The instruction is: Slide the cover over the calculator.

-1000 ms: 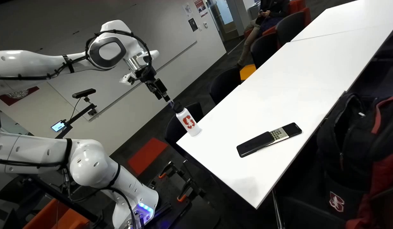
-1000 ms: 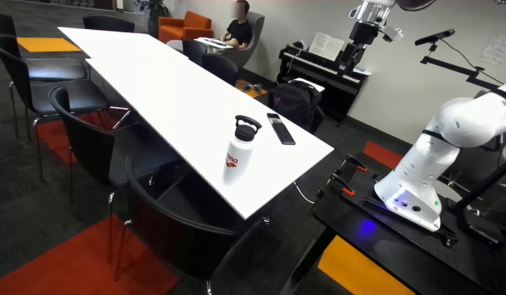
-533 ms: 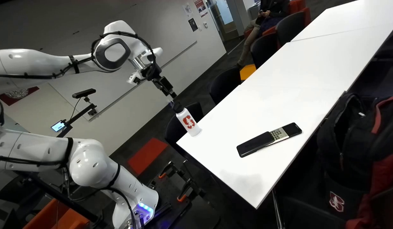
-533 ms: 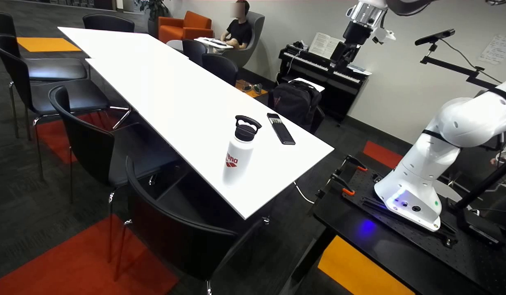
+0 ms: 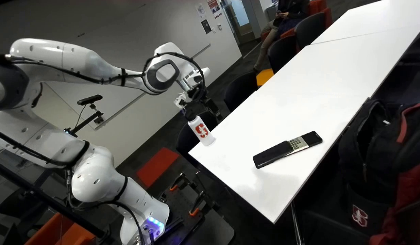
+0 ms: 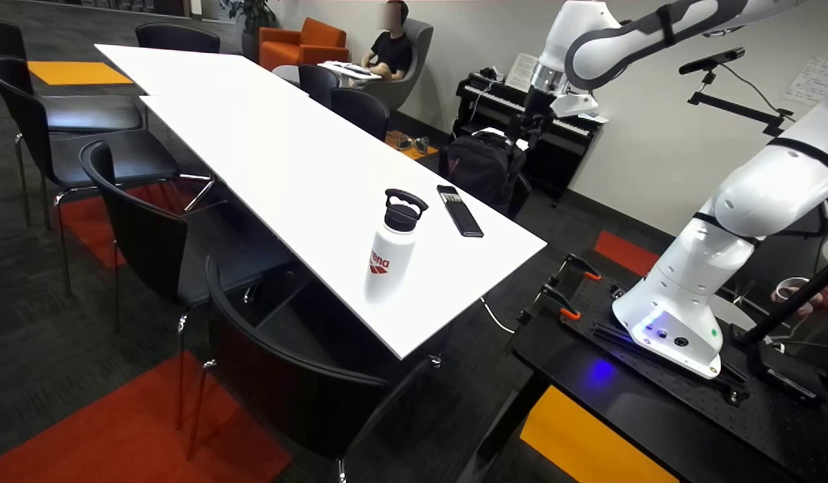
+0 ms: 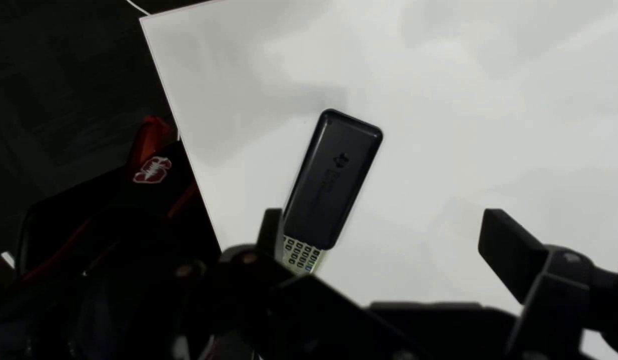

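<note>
The cover [image 5: 271, 154] is a flat black panel over part of the calculator [image 5: 298, 143], whose light keypad and black far end stick out from under it. Both lie on the white table and also show in an exterior view as the cover [image 6: 464, 219] and the calculator [image 6: 451, 196]. In the wrist view the cover [image 7: 336, 182] is at centre; the calculator's keys [image 7: 302, 256] show below it, partly hidden behind the left finger. My gripper [image 7: 382, 225] is open and empty, above the table and apart from both. It is dark in an exterior view [image 5: 217, 115].
A white bottle with a black lid [image 5: 201, 130] stands near the table's corner, and shows in an exterior view [image 6: 389, 265]. The table edge [image 6: 470, 300] is close by. A backpack [image 5: 369, 163] is beside the table. Chairs [image 6: 232, 241] line it.
The arm has reached forward and lowered, bringing my gripper down and nearer the table. The cover, the calculator and the bottle have not moved.
</note>
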